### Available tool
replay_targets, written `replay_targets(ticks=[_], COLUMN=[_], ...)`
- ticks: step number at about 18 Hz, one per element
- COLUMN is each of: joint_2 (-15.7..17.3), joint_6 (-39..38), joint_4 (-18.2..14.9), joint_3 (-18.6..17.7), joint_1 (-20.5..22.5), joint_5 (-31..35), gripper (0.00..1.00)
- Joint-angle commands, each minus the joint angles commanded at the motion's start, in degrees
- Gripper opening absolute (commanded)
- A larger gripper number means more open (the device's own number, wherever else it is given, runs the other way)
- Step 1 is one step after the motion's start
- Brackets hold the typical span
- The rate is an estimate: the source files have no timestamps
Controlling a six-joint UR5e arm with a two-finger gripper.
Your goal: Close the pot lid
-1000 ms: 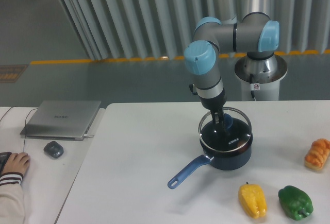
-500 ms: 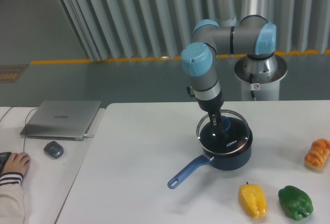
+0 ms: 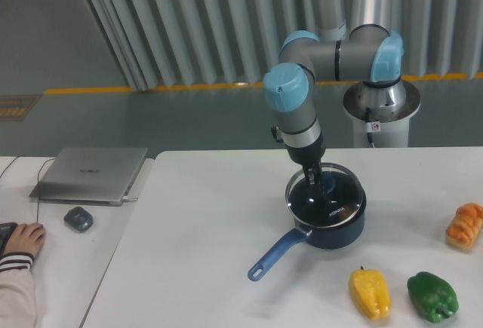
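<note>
Right of centre, the gripper (image 3: 316,180) pinches the knob of the lid (image 3: 326,198); lid sits atop the pot (image 3: 332,226).

Navy pot (image 3: 337,228), light-blue handle (image 3: 276,254); yellow pepper (image 3: 369,292), green pepper (image 3: 432,296).

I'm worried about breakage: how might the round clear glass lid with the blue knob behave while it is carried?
The round clear glass lid looks rigid and probably fragile, so a drop could crack it. Held only by its small blue knob in the gripper, it sits on top of the dark navy-blue saucepan and may swing or slip.
</note>
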Motion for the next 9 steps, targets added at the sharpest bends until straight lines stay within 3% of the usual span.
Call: replay_targets(ticks=[9], joint_2=[-0.09], joint_6=[-0.09], joint_4=[0.35], joint_3=[-0.70], joint_1=[-0.44], joint_5=[0.26], gripper=[0.37])
